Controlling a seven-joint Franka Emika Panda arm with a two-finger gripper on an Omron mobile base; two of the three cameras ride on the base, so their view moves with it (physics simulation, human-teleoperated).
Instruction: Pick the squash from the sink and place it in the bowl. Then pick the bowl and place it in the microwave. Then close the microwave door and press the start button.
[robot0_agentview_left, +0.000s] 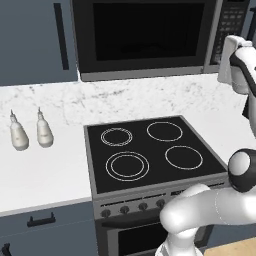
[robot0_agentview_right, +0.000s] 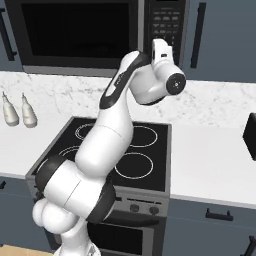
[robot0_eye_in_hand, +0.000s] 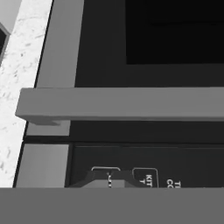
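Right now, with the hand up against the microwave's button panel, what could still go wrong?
The shut gripper sits very close to the button panel, where labelled keys crowd together; a slight offset could hit a neighbouring key instead of start. The grey door handle juts out just beside the panel, so a sideways drift might snag it. The microwave door looks closed, but its dark window hides whether the bowl is inside.

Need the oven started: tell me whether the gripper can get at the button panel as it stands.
Probably yes. The microwave door is shut, and the shut gripper sits right at the button panel, its tips against a button in the hand view. Nothing lies between them.
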